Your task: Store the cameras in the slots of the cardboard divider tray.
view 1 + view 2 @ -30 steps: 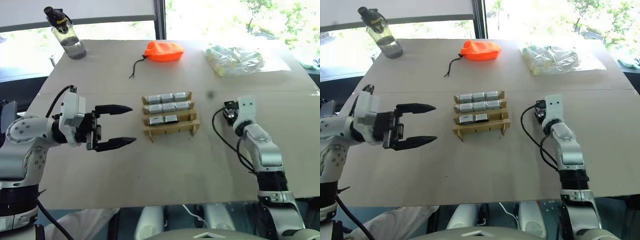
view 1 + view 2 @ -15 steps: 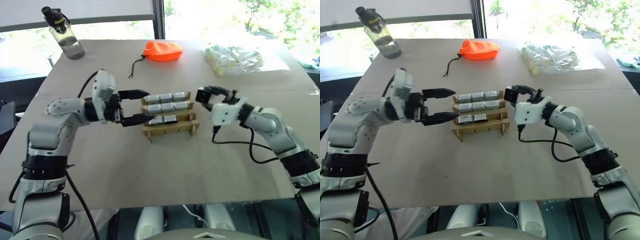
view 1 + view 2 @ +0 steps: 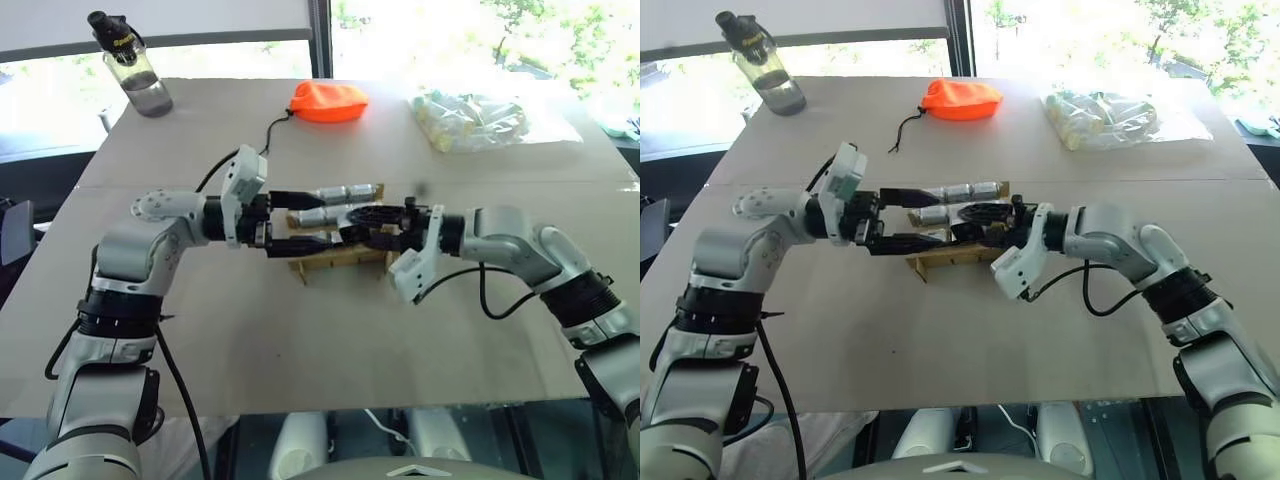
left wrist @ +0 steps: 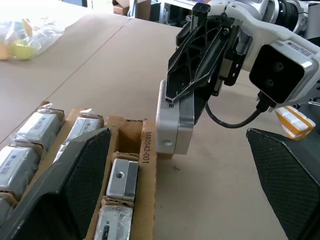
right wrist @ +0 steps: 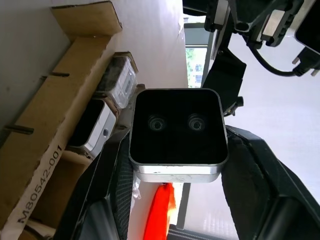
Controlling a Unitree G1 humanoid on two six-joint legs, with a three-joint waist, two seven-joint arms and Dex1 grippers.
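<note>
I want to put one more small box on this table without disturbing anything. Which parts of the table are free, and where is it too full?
Free: the wide near strip in front of the cardboard divider tray, and the far stretch between the water bottle and orange pouch. Crowded: the middle, where the open left gripper and the right gripper, holding a camera, meet over the tray.

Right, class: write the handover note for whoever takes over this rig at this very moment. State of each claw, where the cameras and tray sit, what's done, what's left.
Right claw: shut on a camera, held above the cardboard divider tray, at its end.
Left claw: open, holding nothing, over the tray from the opposite side.
Done: the far two rows hold stored cameras; two more sit in the next row.
Left: lower the held camera into the free slot beside those two, then release. Nearest row looks unfilled.
</note>
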